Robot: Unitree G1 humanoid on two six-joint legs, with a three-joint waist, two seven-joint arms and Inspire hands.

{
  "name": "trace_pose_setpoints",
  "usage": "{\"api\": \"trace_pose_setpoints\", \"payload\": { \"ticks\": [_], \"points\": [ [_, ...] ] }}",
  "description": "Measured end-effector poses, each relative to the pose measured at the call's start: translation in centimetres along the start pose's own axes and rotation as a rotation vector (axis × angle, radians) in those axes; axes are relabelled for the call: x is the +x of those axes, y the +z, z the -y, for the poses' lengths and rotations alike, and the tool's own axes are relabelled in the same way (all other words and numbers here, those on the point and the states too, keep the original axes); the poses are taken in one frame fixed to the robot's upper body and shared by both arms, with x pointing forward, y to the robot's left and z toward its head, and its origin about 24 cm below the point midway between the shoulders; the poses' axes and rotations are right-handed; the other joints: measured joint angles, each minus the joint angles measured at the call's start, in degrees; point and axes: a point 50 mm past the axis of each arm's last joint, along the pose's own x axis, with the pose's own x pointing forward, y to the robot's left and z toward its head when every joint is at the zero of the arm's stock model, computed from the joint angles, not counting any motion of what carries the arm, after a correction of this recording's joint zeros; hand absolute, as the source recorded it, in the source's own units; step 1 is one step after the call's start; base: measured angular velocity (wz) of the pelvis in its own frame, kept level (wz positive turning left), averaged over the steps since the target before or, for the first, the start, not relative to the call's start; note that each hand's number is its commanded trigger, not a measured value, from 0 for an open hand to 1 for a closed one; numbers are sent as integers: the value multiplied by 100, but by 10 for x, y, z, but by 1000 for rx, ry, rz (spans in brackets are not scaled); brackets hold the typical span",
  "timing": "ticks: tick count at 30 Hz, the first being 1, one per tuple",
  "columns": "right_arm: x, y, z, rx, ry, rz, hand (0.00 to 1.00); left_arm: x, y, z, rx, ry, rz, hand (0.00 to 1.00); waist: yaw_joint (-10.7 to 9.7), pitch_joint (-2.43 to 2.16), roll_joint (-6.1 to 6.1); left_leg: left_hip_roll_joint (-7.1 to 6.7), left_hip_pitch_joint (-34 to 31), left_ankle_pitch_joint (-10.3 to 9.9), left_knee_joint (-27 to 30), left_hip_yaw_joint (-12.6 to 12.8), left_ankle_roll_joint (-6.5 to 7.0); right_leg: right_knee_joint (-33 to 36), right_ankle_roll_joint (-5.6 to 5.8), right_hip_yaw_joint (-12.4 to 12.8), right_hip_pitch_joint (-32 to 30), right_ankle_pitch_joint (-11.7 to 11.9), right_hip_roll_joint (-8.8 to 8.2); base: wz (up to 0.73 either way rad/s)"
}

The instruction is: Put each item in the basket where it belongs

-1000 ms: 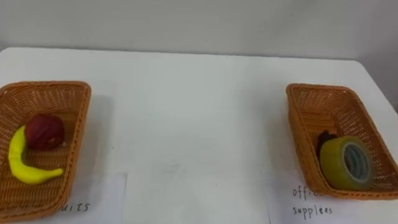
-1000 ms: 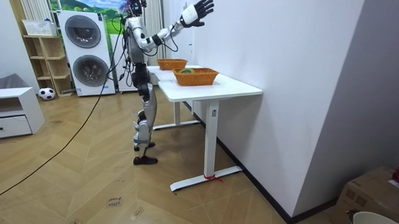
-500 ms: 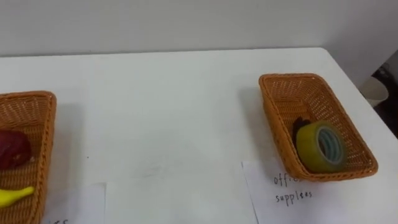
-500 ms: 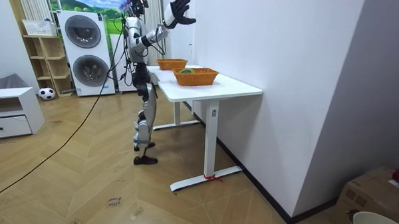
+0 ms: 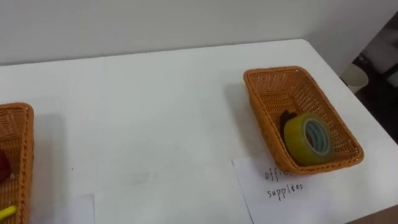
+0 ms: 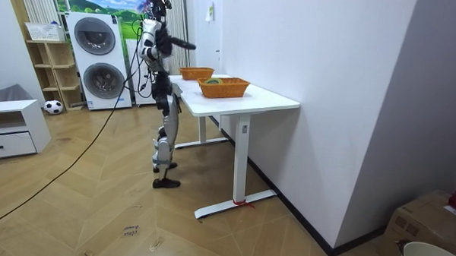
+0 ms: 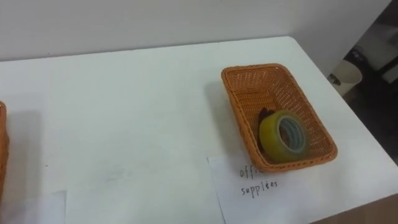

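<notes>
The office supplies basket [image 5: 264,93] sits at the table's right, holding a yellow-green tape roll [image 5: 308,138] with a small dark item [image 5: 286,118] behind it. At the left edge is the fruit basket [image 5: 22,155], with a sliver of a red fruit [image 5: 2,168] and a banana tip [image 5: 6,213] inside. In the room view I stand at the table's end on the room view's left. My right hand [image 6: 190,45] reaches forward at chest height over the table's near end, a dark blur.
A paper label [image 5: 283,186] lies in front of the office supplies basket, and another sheet [image 5: 68,211] lies by the fruit basket. The white table [image 5: 155,124] ends close to the right of the basket. A bin [image 7: 345,73] stands on the floor beyond it.
The eye view has swung to the right, so both baskets sit further left in the picture. In the room view my raised arm has come down from head height to chest height.
</notes>
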Motion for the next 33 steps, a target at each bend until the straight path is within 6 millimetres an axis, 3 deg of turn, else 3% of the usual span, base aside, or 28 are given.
{"api": "trace_pose_setpoints", "payload": {
  "ticks": [5, 10, 11, 18, 26, 33],
  "points": [
    [-8, -48, 28, -73, -116, -171, 0, 0, -2, 3, -4, -6, -17, 0, -9, -9, 51, -2, 19, 0, -5, 0, 0, 7, 0, 3, 7, 0, 0, 0],
    [-20, -83, 53, -160, -200, -286, 0, -1, -5, 5, -26, -7, -43, 0, -48, -30, 109, -6, 13, 0, -10, -6, 1, -2, 0, -3, 7, 0, -3, 0],
    [-24, -92, 61, -188, -215, -310, 0, -1, -5, 5, -27, -7, -44, 0, -51, -17, 146, -5, 4, -1, -10, -8, 1, -6, 0, -4, 6, 0, -2, 0],
    [-63, -146, 94, -380, -243, -500, 0, -1, -3, 8, -18, 2, -37, 0, 24, -42, 202, -27, -53, -4, -4, 0, 11, 38, 0, 10, -76, 0, -24, -2],
    [-112, -181, 84, -475, -49, -641, 0, -1, -3, 15, -42, -22, -58, 0, 101, -29, 283, -36, 4, -16, -20, 1, 27, 73, 1, -7, -52, 0, -35, 0],
    [-137, -198, 75, -609, 207, -673, 0, -1, -4, 22, -25, -35, -71, 0, 355, -8, 398, -40, 50, -46, -35, -9, 26, 43, 2, -7, -2, -1, -30, 0]
  ]
}}
